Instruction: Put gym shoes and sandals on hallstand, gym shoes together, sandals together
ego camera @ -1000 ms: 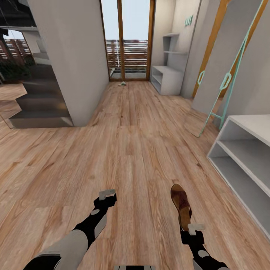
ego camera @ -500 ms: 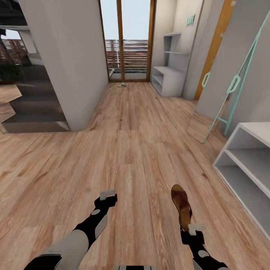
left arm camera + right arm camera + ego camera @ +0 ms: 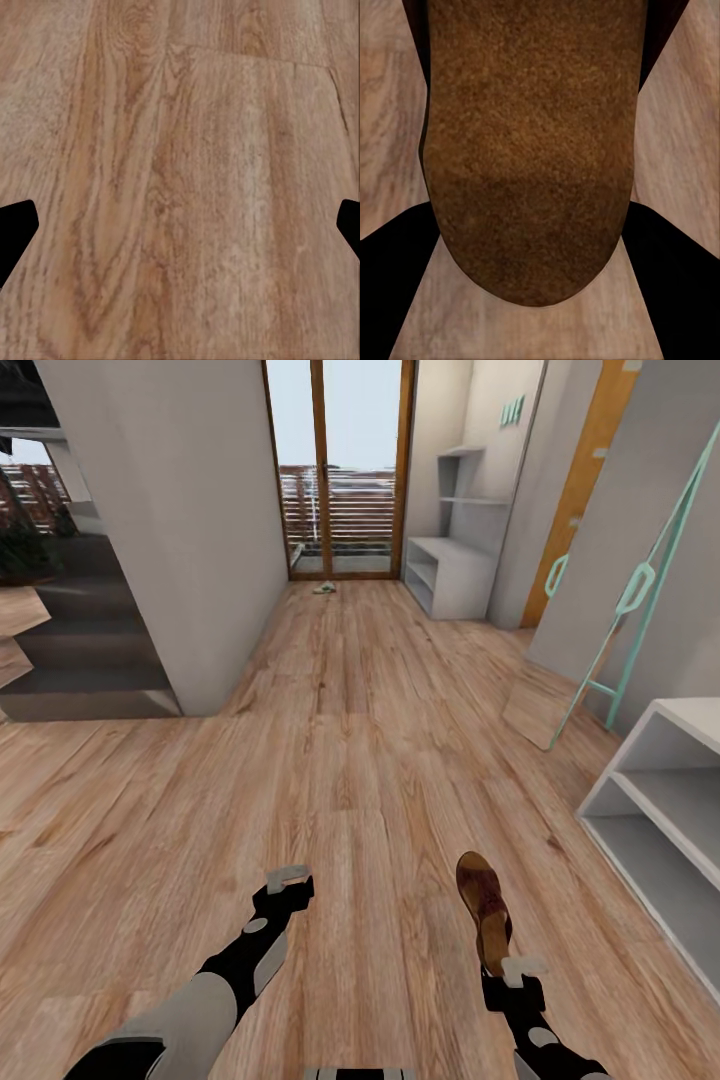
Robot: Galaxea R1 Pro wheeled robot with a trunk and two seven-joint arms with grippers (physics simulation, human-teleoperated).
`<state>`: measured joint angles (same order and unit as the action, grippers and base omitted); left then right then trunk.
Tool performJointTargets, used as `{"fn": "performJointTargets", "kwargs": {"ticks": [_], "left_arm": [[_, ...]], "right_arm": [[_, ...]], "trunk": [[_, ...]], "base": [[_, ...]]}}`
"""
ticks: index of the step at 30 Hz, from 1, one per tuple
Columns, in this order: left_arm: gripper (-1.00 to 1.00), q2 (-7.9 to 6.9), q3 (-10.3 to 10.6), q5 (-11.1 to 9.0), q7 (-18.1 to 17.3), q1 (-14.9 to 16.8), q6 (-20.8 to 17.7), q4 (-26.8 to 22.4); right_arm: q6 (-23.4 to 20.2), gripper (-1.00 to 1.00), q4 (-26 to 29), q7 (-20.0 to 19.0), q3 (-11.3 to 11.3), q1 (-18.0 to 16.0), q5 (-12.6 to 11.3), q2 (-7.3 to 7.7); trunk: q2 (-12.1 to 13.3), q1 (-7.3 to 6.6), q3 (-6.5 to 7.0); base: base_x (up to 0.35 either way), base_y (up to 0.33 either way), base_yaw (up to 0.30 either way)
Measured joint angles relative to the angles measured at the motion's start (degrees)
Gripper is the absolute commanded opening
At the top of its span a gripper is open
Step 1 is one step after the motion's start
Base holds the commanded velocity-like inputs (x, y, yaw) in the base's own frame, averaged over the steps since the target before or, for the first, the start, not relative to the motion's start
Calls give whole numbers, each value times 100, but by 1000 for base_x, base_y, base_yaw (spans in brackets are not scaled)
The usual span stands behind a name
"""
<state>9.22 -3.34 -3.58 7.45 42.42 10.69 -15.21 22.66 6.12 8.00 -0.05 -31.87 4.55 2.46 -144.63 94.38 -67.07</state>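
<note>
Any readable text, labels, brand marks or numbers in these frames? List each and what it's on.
None readable.
Brown leather slip-on sandal held in the right gripper: insole plain, no brand mark seen.
Wide white-grey shoe rack at the corridor's far end: bare surfaces.
Narrower white shelf unit at right: bare.
Small teal item high on the far wall: too small to tell whether it bears any marking.
Light brown wood-plank floor: grain only.

Both arms are stretched forward; the left gripper [image 3: 288, 881] is held wide open, the right gripper [image 3: 514, 967] is clamped on a sandal [image 3: 484, 905].
</note>
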Motion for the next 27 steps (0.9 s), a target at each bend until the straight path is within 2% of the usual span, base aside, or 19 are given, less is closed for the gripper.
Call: {"fn": "performJointTargets", "kwargs": {"ticks": [12,15,18,27], "left_arm": [[100,2,-20,-2,17,0,-6,4],[100,-1,-59,-5,21,0,-4,4],[100,-2,-163,-4,13,0,6,3],[100,-3,-199,5,1,0,23,-26]], "right_arm": [[0,-100,0,-7,8,0,-1,-58],[-1,-100,0,-10,14,0,1,-116],[-1,-100,0,-12,20,0,3,-240],[1,-100,0,-15,-5,0,3,-277]], "trunk": [[0,1,0],[0,1,0],[0,1,0],[0,1,0]], "base": [[128,0,0],[30,0,0],[49,0,0],[54,0,0]]}}
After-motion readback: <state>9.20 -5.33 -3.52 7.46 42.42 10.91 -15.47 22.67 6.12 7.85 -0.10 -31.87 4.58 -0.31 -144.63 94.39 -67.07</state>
